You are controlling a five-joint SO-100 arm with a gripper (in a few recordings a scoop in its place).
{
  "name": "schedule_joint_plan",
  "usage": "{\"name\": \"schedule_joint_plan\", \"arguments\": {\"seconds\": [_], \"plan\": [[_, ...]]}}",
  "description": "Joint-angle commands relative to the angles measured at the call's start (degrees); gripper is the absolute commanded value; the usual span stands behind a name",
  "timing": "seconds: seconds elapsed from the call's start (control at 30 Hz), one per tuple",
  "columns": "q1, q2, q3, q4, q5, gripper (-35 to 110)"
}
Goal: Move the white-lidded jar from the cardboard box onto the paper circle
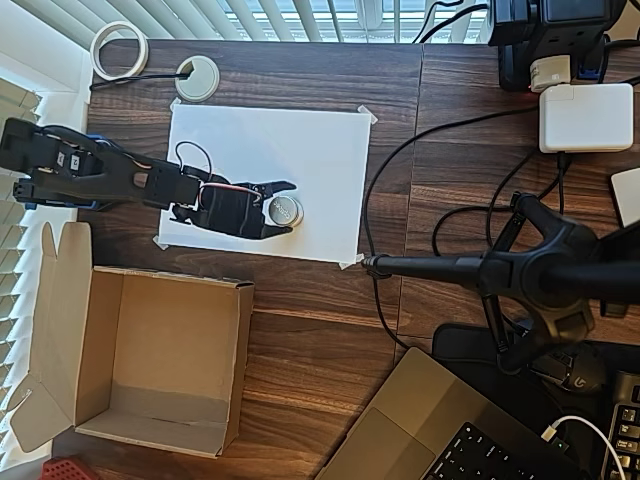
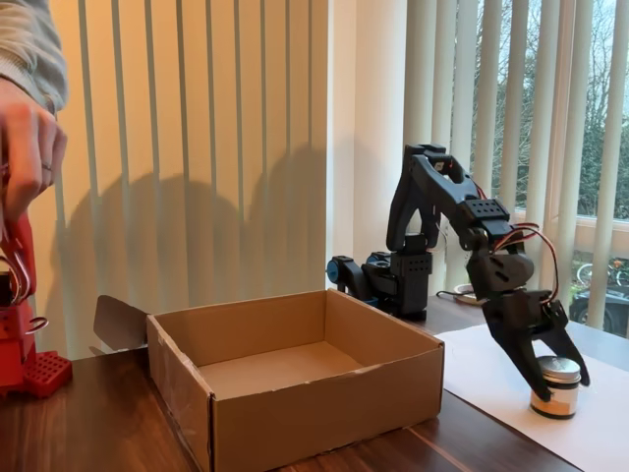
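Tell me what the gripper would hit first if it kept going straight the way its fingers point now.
The gripper points down with its fingers straddling the jar, which stands on the white paper. Going straight on, the fingertips would likely meet the paper and table beneath, beside the jar; the palm might touch the lid first.

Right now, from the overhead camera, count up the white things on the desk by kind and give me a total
White sheet of paper: 1
Jar with a white lid: 1
White grommet ring: 1
White tape roll: 1
White power adapter: 1
Total: 5
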Motion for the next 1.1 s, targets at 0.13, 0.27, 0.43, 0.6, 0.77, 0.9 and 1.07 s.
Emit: {"name": "schedule_joint_plan", "arguments": {"seconds": [0.13, 0.27, 0.43, 0.6, 0.77, 0.9, 1.07], "plan": [[0.53, 14.24, 2.29, -1.23, -0.53, 43], [1.14, 21.36, 4.31, -2.29, 0.44, 43], [1.41, 33.66, 8.26, -6.68, 12.74, 41], [1.41, 49.83, 19.6, -5.89, 32.7, 38], [-1.41, 67.68, 32.96, -0.26, 54.23, 38], [-4.57, 80.33, 41.31, 7.38, 71.81, 37], [-7.29, 91.32, 47.37, 18.72, 88.15, 34]]}}
